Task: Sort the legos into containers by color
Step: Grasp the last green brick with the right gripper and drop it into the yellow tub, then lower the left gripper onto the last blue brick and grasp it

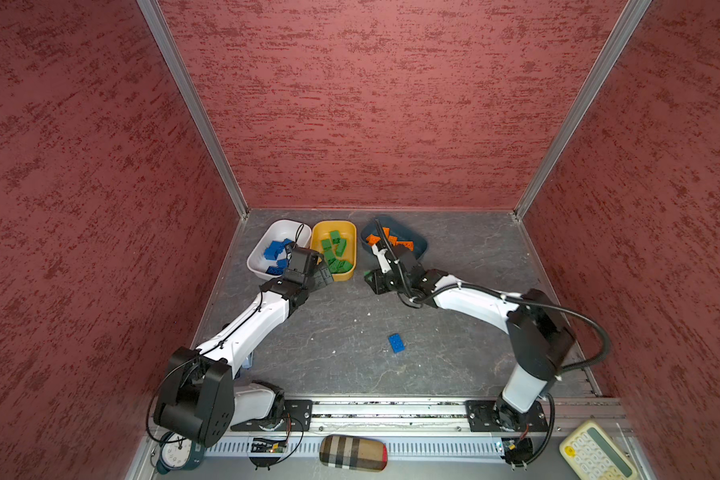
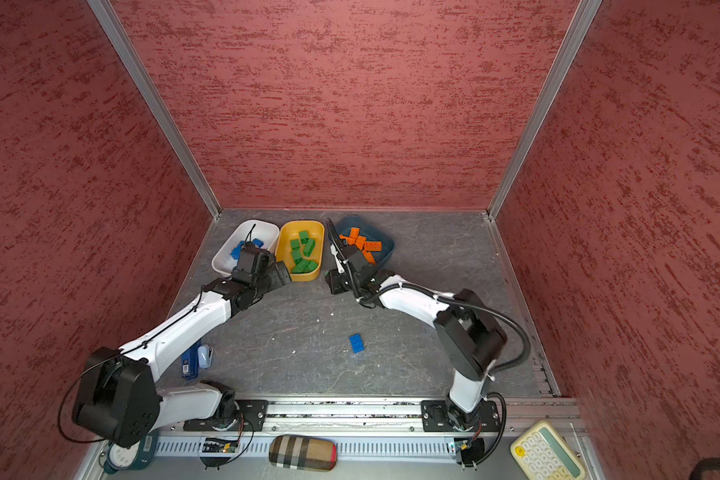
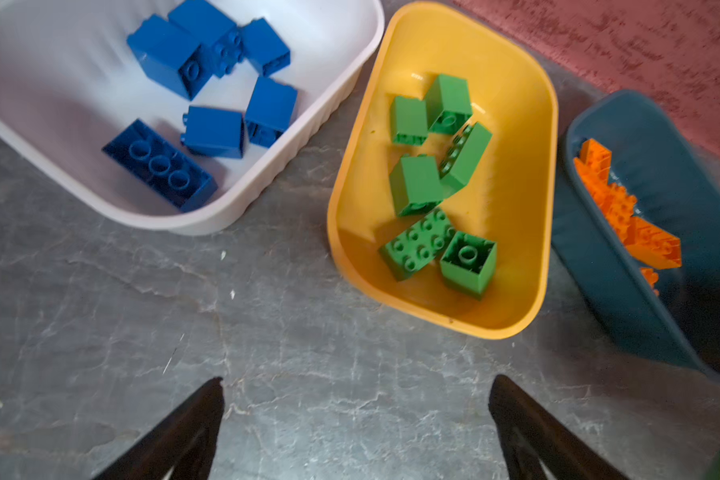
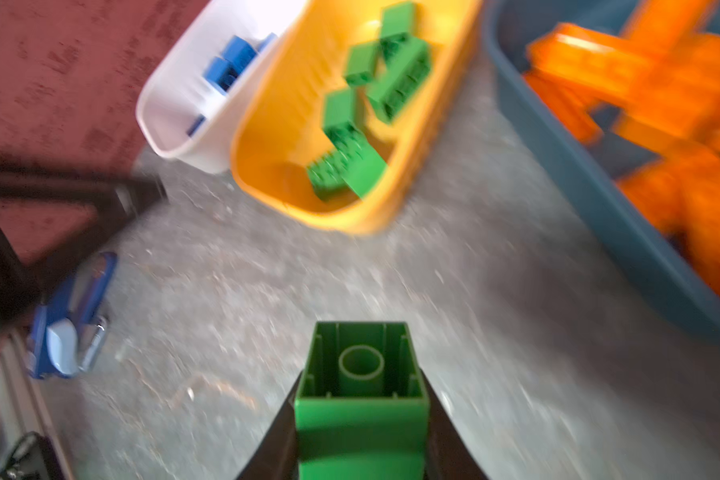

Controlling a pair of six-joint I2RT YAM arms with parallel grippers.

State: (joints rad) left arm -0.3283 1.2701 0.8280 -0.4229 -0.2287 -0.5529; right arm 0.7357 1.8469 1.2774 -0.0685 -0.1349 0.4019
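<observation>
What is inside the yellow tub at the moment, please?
Only green legos lie in the yellow tub, six countable in the left wrist view, some leaning on each other. Anything beneath them is covered.

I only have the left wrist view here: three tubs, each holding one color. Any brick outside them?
Observer: One blue brick lies alone on the open table.
Operator: Is the right pincer carrying anything?
Observer: Yes, the right pincer is shut on a green brick, with the brick's hollow underside toward its camera.
Operator: Over the yellow tub?
Observer: No; in a top view it is beside the yellow tub's near corner, not over it.
</observation>
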